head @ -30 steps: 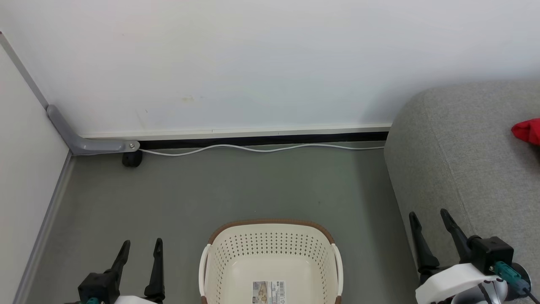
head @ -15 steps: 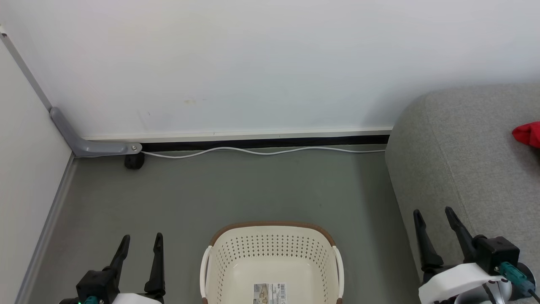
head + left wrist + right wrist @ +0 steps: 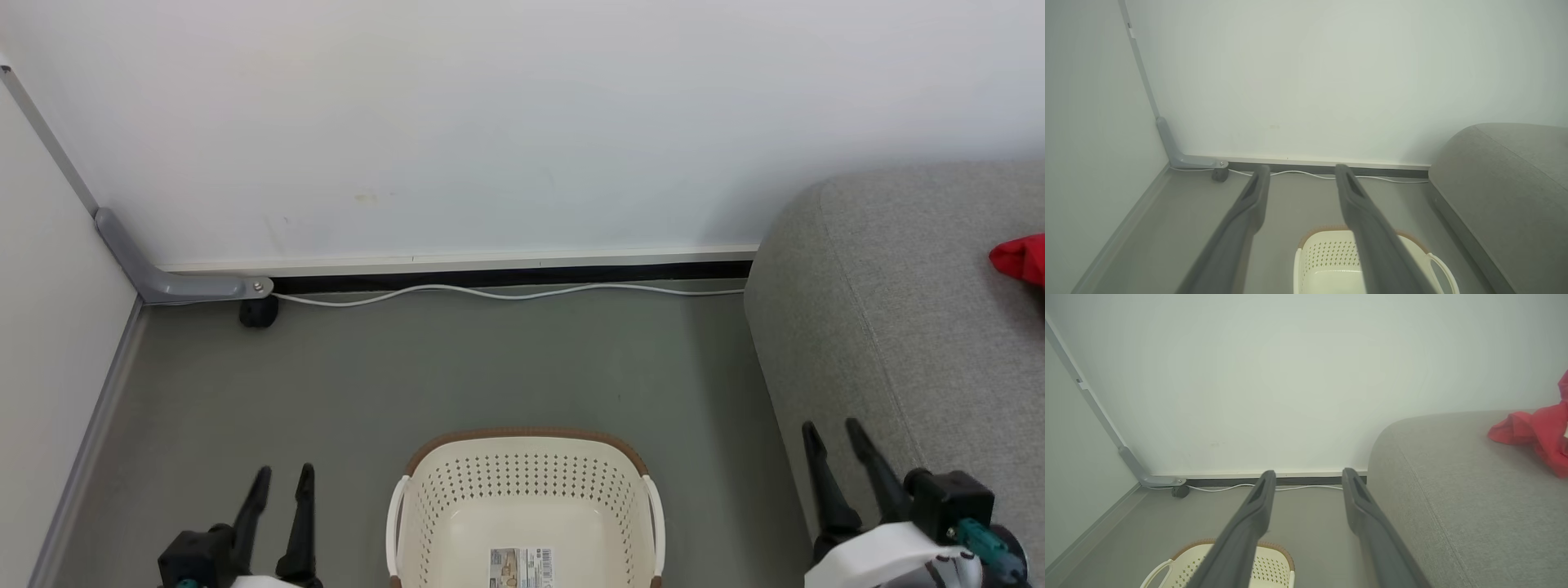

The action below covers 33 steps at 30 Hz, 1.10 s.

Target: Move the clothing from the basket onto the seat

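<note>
A bunched piece of bright red clothing point(image 3: 1539, 435) lies on top of a large grey fabric sofa point(image 3: 914, 327), at the far right edge of the head view. Only part of the clothing is in frame, so its shape and any lettering cannot be made out.

A cream plastic laundry basket point(image 3: 522, 474) with a brown rim, perforated walls and white side handles stands on the grey floor point(image 3: 449, 367), near the sofa's left side but well apart from the red clothing. A paper label point(image 3: 521, 566) lies on the basket's pale bottom.

The left gripper point(image 3: 284, 469) hangs over the floor just left of the basket, fingers pointing toward the wall. Its two dark fingers stand apart with a clear gap between them and hold nothing. The right gripper point(image 3: 830, 425) sits at the sofa's front left edge, to the right of the basket, fingers likewise parted and empty.

Behind everything, a white wall point(image 3: 490, 122) meets the floor, with a thin white cable point(image 3: 506, 290) running along its base and a small black wheel point(image 3: 257, 312) near the corner.
</note>
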Tool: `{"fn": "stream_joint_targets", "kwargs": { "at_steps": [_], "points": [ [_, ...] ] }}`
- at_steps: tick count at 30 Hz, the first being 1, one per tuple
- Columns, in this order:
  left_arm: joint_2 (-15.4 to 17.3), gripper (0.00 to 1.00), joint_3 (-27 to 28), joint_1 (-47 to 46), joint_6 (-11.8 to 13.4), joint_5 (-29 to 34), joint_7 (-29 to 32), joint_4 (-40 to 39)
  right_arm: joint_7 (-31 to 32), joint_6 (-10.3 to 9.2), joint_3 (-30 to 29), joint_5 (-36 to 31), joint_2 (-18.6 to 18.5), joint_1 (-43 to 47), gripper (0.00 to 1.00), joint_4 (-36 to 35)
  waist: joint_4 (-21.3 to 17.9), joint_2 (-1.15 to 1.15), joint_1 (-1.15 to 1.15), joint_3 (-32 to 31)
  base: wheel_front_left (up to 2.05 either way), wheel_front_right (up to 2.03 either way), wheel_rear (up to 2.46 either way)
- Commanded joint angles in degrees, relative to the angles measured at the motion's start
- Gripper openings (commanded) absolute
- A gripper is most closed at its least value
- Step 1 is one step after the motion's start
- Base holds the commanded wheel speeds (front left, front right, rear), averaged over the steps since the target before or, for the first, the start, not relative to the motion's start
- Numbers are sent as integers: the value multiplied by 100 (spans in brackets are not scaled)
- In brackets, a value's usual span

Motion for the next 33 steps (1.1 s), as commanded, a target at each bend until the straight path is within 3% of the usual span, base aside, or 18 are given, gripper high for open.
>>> {"fn": "stream_joint_targets", "kwargs": {
  "at_steps": [1, 8, 12, 33],
  "points": [
    [0, 0, 4, -4, 0, -6, 4, 3, 2, 0, -2, 6, 0, -1, 0, 0, 0, 0, 0, 0, 0, 0, 0],
    [4, 0, 78, -80, -23, -448, 158, 13, 129, 0, -73, 454, 5, -18, 0, -31, -2, 0, 13, -10, 0, 0, 0],
    [6, 0, 82, -92, -35, -715, 211, -13, 192, 1, -102, 713, 8, -21, 0, -54, -3, 0, 1, 3, 0, 0, 0],
    [16, 0, 169, -217, -102, -2084, 543, -111, 531, 2, -271, 2072, 22, -59, 0, -169, -9, 0, 0, 19, 0, 0, 0]
  ]
}}
